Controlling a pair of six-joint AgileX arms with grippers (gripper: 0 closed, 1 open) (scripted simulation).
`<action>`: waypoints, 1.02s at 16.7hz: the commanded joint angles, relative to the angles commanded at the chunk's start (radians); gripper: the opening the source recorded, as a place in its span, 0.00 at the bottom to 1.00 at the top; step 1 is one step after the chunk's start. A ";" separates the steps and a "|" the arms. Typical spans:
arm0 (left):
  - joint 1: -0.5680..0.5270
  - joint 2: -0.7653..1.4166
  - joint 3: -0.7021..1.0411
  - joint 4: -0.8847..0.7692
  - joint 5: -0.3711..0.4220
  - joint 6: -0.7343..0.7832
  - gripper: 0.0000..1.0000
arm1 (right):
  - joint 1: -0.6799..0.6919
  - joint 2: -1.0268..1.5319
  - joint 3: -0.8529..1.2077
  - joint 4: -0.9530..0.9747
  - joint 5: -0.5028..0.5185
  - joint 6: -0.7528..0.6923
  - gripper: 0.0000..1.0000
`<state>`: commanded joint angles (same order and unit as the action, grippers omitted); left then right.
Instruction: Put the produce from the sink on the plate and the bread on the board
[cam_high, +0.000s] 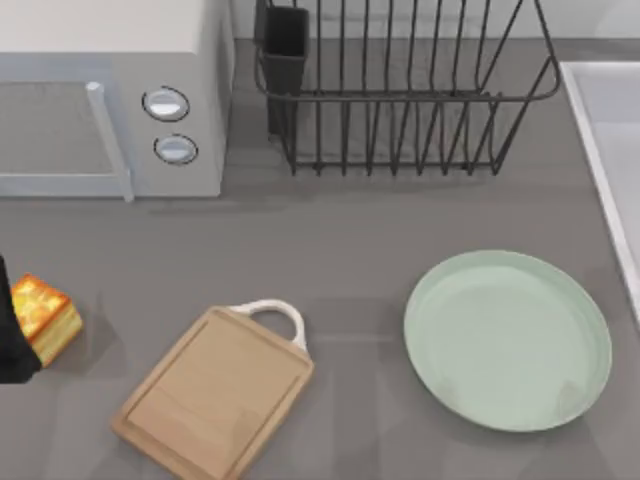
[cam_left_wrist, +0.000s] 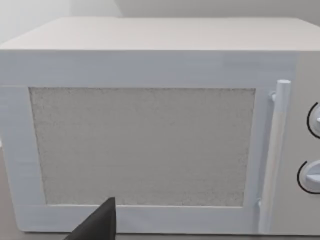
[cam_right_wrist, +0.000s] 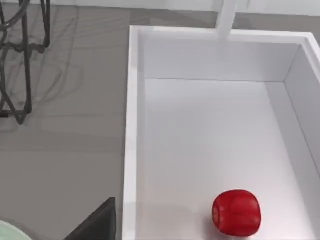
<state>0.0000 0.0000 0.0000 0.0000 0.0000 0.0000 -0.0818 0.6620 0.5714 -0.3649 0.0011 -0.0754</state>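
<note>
Left gripper (cam_high: 12, 345) sits at the far left edge of the top view, a dark shape right against the bread (cam_high: 45, 318); whether its fingers clamp the bread or merely touch it, I cannot tell. Its wrist camera faces the microwave (cam_left_wrist: 150, 145) door, with one dark fingertip (cam_left_wrist: 97, 225) at the lower edge. A right finger (cam_right_wrist: 97, 222) shows as a dark wedge in the right wrist view, just left of the rim of the sink (cam_right_wrist: 131, 125); its opening cannot be judged. The produce (cam_right_wrist: 236, 212) lies inside the sink. The board (cam_high: 215, 390) lies bare at lower centre, the plate (cam_high: 508, 340) at lower right, the dish rack (cam_high: 400, 90) at the top.
</note>
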 joint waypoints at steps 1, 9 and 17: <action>0.000 0.000 0.000 0.000 0.000 0.000 1.00 | -0.012 0.107 0.085 -0.053 0.000 -0.011 1.00; 0.000 0.000 0.000 0.000 0.000 0.000 1.00 | -0.108 0.994 0.773 -0.483 0.001 -0.100 1.00; 0.000 0.000 0.000 0.000 0.000 0.000 1.00 | -0.168 1.539 1.198 -0.749 0.002 -0.155 1.00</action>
<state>0.0000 0.0000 0.0000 0.0000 0.0000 0.0000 -0.2497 2.2013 1.7698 -1.1140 0.0033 -0.2302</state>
